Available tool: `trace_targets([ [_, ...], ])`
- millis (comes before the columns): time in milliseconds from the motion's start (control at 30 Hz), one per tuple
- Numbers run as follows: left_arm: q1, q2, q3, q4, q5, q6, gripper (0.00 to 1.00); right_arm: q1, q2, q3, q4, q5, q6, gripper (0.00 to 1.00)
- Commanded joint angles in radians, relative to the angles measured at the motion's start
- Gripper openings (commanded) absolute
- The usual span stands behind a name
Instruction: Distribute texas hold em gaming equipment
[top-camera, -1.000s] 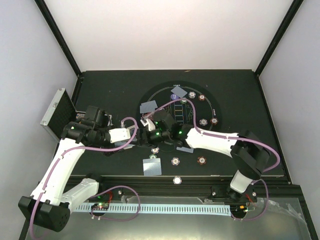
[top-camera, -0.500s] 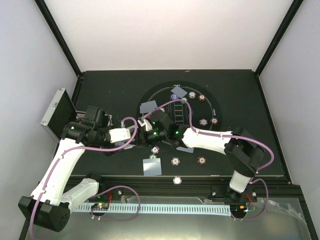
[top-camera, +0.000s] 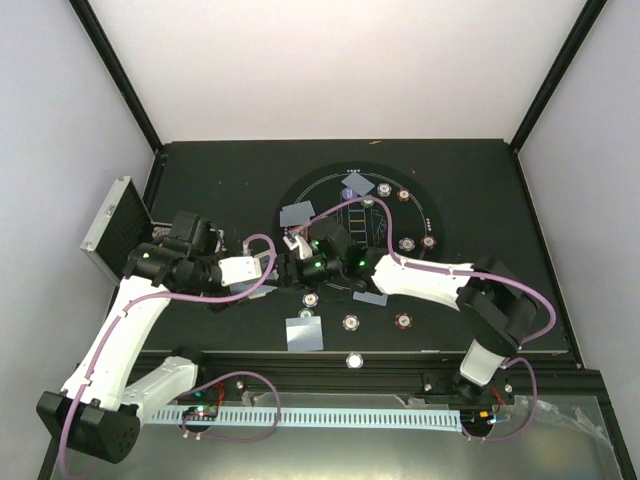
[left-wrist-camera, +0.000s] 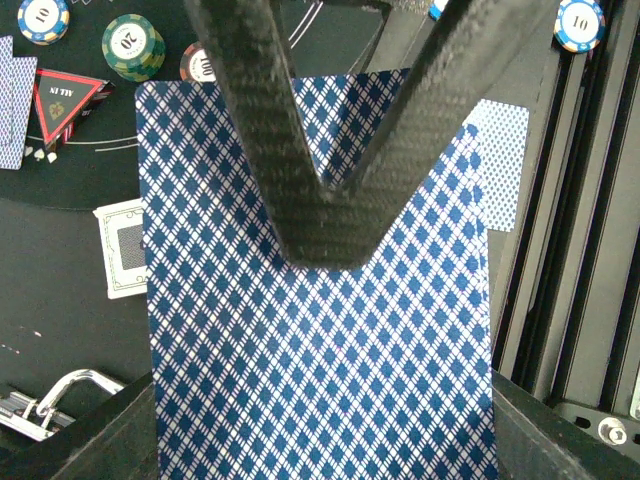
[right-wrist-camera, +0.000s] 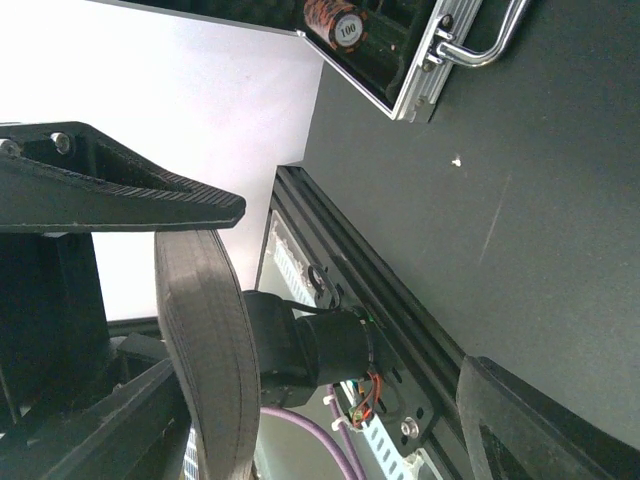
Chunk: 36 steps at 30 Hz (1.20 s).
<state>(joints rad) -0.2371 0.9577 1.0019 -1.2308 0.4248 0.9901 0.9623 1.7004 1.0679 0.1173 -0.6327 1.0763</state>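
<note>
Right arm shifted; case holds several chips.

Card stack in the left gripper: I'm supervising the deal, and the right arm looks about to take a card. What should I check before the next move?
1. Left gripper pinched firmly on the card stack: ok.
2. Right gripper jaws apart, ready to take: ok.
3. Stack squarely between the right jaws: cannot tell; its edge shows beside one finger.
4. Only one card separated from the stack: cannot tell.
5. Near dealt card lying flat, clear of both arms: ok.
6. Purple cable free of the grippers: cannot tell.
</note>
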Motion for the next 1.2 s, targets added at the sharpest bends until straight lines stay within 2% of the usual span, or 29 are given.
trace_targets([
  [0, -0.004, -0.004, 0.047, 0.004, 0.028, -0.002, 0.02, -0.021, -0.034, -0.038, -0.090, 0.046, -0.038, 0.73],
  [433, -0.004, -0.004, 0.037, 0.016, 0.022, -0.007, 0.02, -0.023, -0.079, -0.013, -0.223, 0.103, -0.108, 0.68],
  [600, -0.004, 0.001, 0.038, 0.020, 0.032, -0.010, 0.01, -0.006, -0.082, -0.006, -0.161, 0.077, -0.074, 0.71],
  [800, -0.004, 0.008, 0.040, 0.025, 0.045, -0.016, 0.01, 0.033, -0.021, 0.077, -0.118, 0.056, -0.039, 0.74],
  [1167, -0.004, 0.011, 0.055, 0.013, 0.037, -0.014, 0.02, 0.021, 0.039, 0.081, -0.151, 0.069, -0.049, 0.70],
])
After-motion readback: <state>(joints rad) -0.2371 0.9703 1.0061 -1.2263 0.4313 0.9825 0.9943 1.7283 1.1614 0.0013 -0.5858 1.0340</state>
